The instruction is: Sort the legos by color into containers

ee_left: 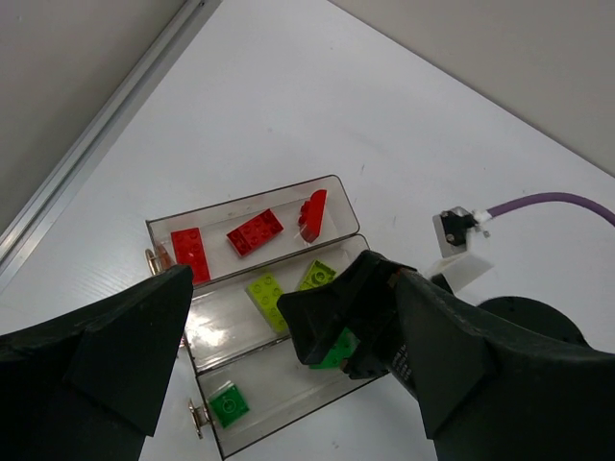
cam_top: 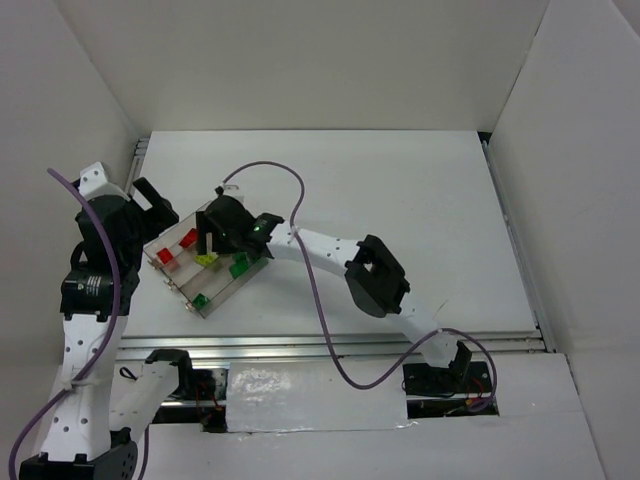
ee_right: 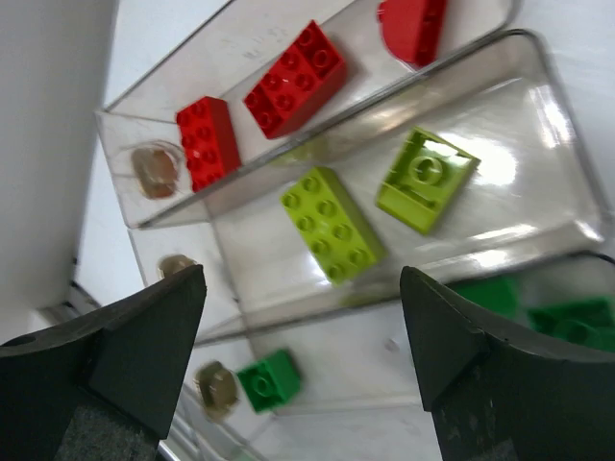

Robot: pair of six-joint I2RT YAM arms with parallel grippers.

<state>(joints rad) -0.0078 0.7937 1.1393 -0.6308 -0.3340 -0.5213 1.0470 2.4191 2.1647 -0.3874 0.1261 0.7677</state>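
Note:
The clear three-trough tray (cam_top: 196, 306) lies left of centre. In the left wrist view its far trough (ee_left: 240, 202) holds three red bricks (ee_left: 255, 231). The middle trough holds two yellow-green bricks (ee_left: 265, 294). The near trough holds one green brick (ee_left: 229, 403) and two more partly hidden under my right gripper (ee_left: 351, 307). My right gripper (ee_right: 303, 277) is open and empty, low over the near trough, with green bricks (ee_right: 567, 319) by its right finger. My left gripper (ee_left: 298, 288) is open and empty, above and beside the tray's far-left side (cam_top: 152, 200).
A purple cable (cam_top: 320, 300) loops from the right arm across the table. A white connector block (ee_left: 452, 232) sits on the right wrist. An aluminium rail (cam_top: 350, 342) runs along the table's near edge. White walls (cam_top: 560, 100) enclose the table.

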